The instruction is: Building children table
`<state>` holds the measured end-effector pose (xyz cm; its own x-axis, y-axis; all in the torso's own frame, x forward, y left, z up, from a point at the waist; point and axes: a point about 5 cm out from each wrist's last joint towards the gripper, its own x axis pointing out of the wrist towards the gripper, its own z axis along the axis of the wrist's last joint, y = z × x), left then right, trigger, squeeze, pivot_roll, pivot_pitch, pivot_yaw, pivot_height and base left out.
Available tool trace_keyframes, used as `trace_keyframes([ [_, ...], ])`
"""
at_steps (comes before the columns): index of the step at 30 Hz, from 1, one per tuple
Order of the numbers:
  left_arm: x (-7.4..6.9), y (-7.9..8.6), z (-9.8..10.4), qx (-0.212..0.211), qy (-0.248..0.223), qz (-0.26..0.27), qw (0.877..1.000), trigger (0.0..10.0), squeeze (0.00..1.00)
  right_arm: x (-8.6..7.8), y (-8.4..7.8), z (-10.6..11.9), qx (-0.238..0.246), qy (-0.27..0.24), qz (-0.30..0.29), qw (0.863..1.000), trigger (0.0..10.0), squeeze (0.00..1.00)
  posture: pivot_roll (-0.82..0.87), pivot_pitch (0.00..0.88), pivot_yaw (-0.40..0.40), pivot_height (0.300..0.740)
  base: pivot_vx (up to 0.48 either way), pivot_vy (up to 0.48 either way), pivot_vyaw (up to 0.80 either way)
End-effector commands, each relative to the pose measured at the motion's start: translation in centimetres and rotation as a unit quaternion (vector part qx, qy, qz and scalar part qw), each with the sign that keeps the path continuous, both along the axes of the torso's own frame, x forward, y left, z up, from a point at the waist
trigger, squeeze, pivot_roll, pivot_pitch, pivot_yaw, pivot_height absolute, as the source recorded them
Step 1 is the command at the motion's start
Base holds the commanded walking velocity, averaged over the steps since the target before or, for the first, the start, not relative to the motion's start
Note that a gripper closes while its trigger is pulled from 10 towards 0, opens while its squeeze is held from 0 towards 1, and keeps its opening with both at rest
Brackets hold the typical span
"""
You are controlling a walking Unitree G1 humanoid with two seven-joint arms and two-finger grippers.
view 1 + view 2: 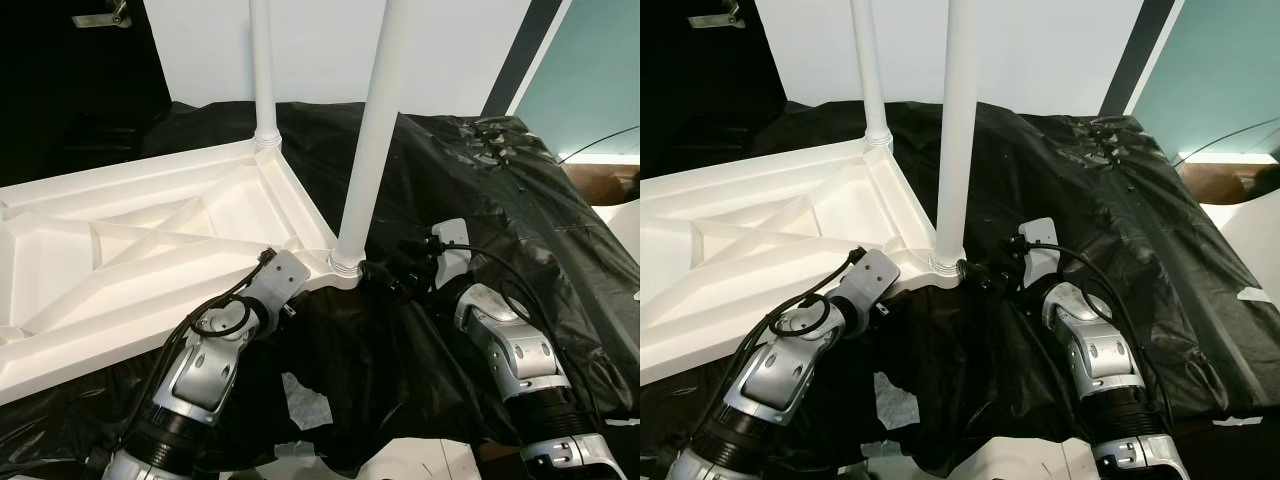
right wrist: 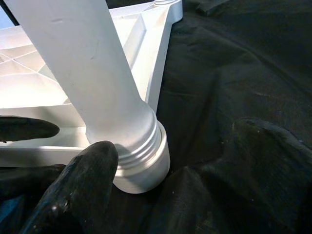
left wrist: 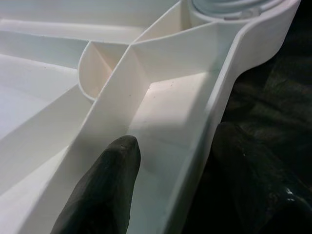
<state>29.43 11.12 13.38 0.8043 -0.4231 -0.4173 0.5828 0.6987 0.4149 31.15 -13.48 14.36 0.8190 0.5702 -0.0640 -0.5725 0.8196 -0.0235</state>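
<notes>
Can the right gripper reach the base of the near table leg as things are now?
Probably yes: the right gripper is already at the near leg, one finger against its threaded collar, nothing between.

2 upright legs (image 1: 375, 130) block the tabletop's (image 1: 150, 250) corner; black sheet (image 1: 480, 180) lies open.

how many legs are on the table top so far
2: a near leg standing in the corner socket by the right hand, and a far leg at the next corner. Other corners are out of frame.

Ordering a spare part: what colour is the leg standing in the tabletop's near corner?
White, like the tabletop; the leg shows best in the right wrist view.
</notes>
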Motion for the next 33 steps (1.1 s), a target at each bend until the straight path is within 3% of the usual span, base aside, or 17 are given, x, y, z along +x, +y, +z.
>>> trace_keyframes([
  [1, 0.0, 0.0, -0.6, 0.018, 0.024, -0.013, 0.999, 10.0, 0.00, 0.3, -0.5, 0.3, 0.002, -0.002, -0.011, 1.000, 10.0, 0.00, 0.10, 0.079, -0.064, 0.740, 0.000, 0.000, 0.00],
  [2, 0.0, 0.0, -0.6, 0.018, 0.024, -0.013, 0.999, 10.0, 0.00, 0.3, -0.5, 0.3, 0.002, -0.002, -0.011, 1.000, 10.0, 0.00, 0.10, 0.079, -0.064, 0.740, 0.000, 0.000, 0.00],
  [3, 0.0, 0.0, -0.6, 0.016, 0.031, -0.028, 0.999, 0.0, 0.00, 0.2, -0.5, 0.3, 0.002, -0.003, -0.013, 1.000, 10.0, 0.00, 0.09, 0.081, -0.053, 0.740, 0.000, 0.000, 0.00],
  [11, -1.0, -1.5, 0.6, -0.014, 0.052, -0.136, 0.989, 0.0, 0.00, 0.0, -1.0, 0.4, 0.001, -0.005, -0.009, 1.000, 10.0, 0.00, 0.08, 0.090, -0.032, 0.740, 0.000, 0.000, 0.00],
  [14, -1.2, -1.8, 0.6, -0.016, 0.056, -0.151, 0.987, 0.0, 0.00, -0.1, -1.0, 0.4, 0.000, -0.006, -0.002, 1.000, 10.0, 0.00, 0.08, 0.092, -0.029, 0.740, 0.000, 0.000, 0.00],
  [15, -1.9, -2.6, 0.7, -0.016, 0.060, -0.185, 0.981, 0.0, 0.00, -0.4, -0.9, 0.5, 0.002, -0.004, 0.011, 1.000, 10.0, 0.00, 0.08, 0.092, -0.026, 0.740, 0.000, 0.000, 0.00],
  [28, -4.2, -3.8, 0.7, -0.014, 0.066, -0.250, 0.966, 0.0, 0.00, -2.5, -1.5, 0.7, 0.002, 0.007, 0.110, 0.994, 10.0, 0.00, 0.06, 0.094, -0.007, 0.740, 0.000, 0.000, 0.00],
  [29, -4.5, -3.8, 0.7, -0.014, 0.066, -0.252, 0.965, 3.8, 0.00, -2.7, -1.6, 0.7, -0.002, 0.008, 0.121, 0.993, 10.0, 0.00, 0.06, 0.094, -0.006, 0.740, 0.000, 0.000, 0.00],
  [33, -5.0, -3.9, 0.8, -0.015, 0.060, -0.253, 0.966, 3.7, 0.00, -2.8, -1.7, 0.7, -0.007, 0.008, 0.135, 0.991, 10.0, 0.00, 0.06, 0.090, -0.005, 0.740, 0.000, 0.000, 0.00],
])
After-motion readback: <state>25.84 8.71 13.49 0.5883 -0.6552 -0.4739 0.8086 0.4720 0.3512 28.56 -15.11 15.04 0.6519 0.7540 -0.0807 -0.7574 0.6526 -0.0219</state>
